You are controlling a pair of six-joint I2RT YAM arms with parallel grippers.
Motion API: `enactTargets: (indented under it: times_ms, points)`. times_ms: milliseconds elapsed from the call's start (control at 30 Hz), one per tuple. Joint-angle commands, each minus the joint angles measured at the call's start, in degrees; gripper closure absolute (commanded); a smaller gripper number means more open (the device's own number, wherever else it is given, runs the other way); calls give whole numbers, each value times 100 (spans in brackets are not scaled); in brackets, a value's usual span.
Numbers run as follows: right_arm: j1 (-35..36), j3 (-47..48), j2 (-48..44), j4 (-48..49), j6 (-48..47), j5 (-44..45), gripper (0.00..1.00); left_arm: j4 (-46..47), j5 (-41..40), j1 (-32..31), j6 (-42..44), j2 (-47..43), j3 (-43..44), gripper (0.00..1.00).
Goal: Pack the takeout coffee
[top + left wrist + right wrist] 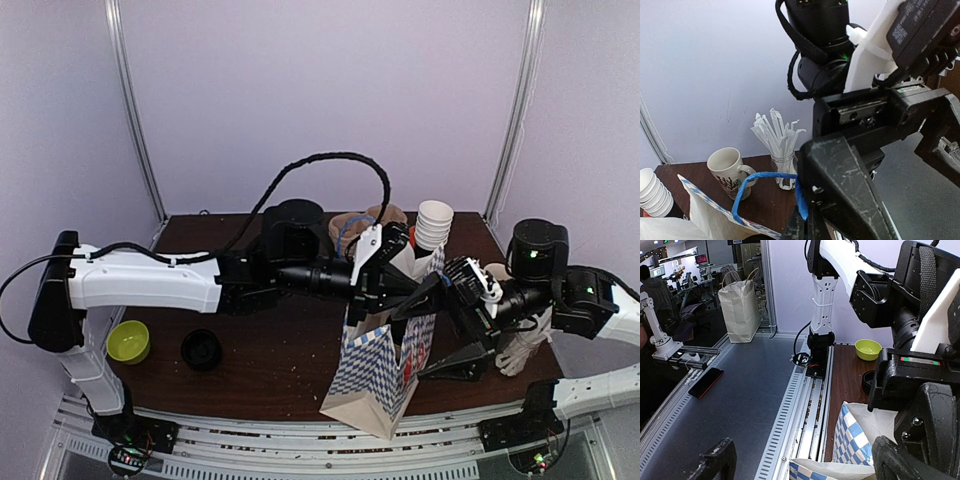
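The takeout coffee cup cannot be made out in any view; the arms and the bag cover the middle of the dark brown wooden worktop point(280, 375).

A blue-and-white checked paper bag point(375, 378) stands tilted at the near edge of the worktop with its mouth open. Its pale lining shows in the left wrist view, but what is inside cannot be told. The left end effector point(801, 226) is pinched closed on the bag's blue twisted-paper handle point(762, 175), which loops up from the rim. The right end effector point(810, 462) has its fingers spread wide apart, with the bag's checked rim between them and nearer one finger.

Behind the bag rises a stack of white lidless paper cups point(433, 224). A cream ceramic mug with a dark pattern point(729, 171) stands beside a clear glass point(784, 172) holding white wrapped straws point(774, 134). On the left of the worktop, a lime-green bowl point(128, 341) sits near a low black round dish point(201, 350); nothing shows in the bowl.
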Motion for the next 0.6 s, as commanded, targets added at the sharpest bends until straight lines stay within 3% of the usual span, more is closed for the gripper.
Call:
enactTargets:
  times_ms: [0, 567]
  points:
    - [-114, 16, -127, -760, 34, 398, 0, 265, 523, 77, 255, -599, -97, 100]
    - [-112, 419, 330, -2203, -976, 545, 2, -661, 1193, 82, 904, -736, 400, 100]
